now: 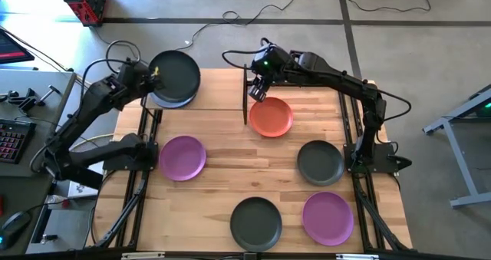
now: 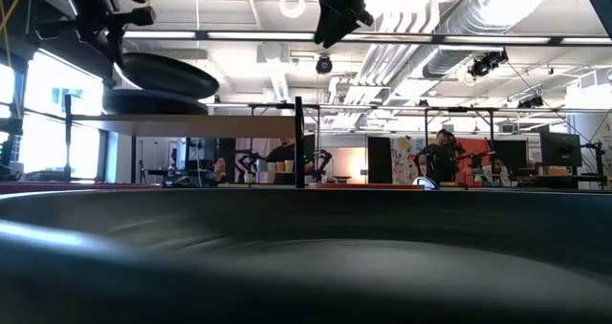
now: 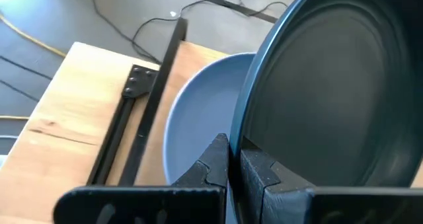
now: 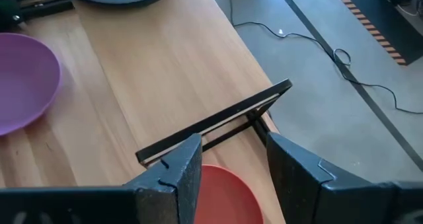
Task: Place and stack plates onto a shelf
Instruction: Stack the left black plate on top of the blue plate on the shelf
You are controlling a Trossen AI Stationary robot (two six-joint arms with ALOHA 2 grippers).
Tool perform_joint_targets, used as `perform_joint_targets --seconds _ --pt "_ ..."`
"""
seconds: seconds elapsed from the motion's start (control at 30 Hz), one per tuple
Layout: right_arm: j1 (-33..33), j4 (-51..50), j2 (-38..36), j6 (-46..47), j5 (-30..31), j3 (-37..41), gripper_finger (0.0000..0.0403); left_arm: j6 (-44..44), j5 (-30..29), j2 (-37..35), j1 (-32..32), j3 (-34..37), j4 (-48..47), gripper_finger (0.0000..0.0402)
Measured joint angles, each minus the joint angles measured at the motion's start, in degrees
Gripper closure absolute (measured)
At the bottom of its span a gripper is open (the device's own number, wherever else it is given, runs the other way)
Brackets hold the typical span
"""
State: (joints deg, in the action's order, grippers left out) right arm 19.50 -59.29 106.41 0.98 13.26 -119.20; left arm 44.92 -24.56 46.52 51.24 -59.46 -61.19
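Note:
A dark grey plate (image 1: pixel 176 73) is held over the left end of the light-wood shelf (image 1: pixel 219 91), and my left gripper (image 1: pixel 153 76) is shut on it. Under it a light blue plate (image 3: pixel 198 112) lies flat on the shelf. My right gripper (image 1: pixel 258 93) hangs open and holds nothing, above the far rim of the orange plate (image 1: pixel 270 116), beside the shelf's right end (image 4: pixel 218 121). On the tabletop lie two purple plates (image 1: pixel 182 157) (image 1: pixel 328 218) and two more dark grey plates (image 1: pixel 320 162) (image 1: pixel 256 222). My left gripper pinches the dark grey plate's rim (image 3: pixel 246 135) between its two fingers, one on the upper face and one beneath. The fingers come slanting down from the table's left side. The plate is tilted and held over the light blue plate; whether the two touch, I cannot tell.
Thin black posts (image 1: pixel 247 91) carry the shelf at the table's far side. Bare tabletop (image 1: pixel 245 156) lies between the plates in the middle. In the low view a dark plate (image 2: pixel 306 257) close to the camera fills the foreground. People sit in the room far behind.

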Motion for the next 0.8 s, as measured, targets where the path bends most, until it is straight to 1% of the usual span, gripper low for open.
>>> perform_joint_targets --seconds 0.2,0.37,0.43,0.67,0.8 --pt "0.1 0.0 0.0 -2.5 0.0 0.0 0.0253 -0.8 4.9 0.0 5.5 0.0 -0.7 0.0401" --pt "0.1 0.0 0.0 -2.5 0.0 0.0 0.0253 -1.2 5.6 0.1 8.4 0.0 -0.7 0.0400" --pt "0.1 0.0 0.0 -3.0 0.0 0.0 0.0253 -1.2 5.7 0.1 9.2 0.0 -0.7 0.0395" --pt "0.1 0.0 0.0 -4.0 0.0 0.0 0.0253 -1.6 9.1 2.4 10.7 0.0 -0.8 0.0381" --pt "0.1 0.0 0.0 -4.0 0.0 0.0 0.0253 -2.1 9.1 4.2 10.7 0.0 -0.9 0.0380"
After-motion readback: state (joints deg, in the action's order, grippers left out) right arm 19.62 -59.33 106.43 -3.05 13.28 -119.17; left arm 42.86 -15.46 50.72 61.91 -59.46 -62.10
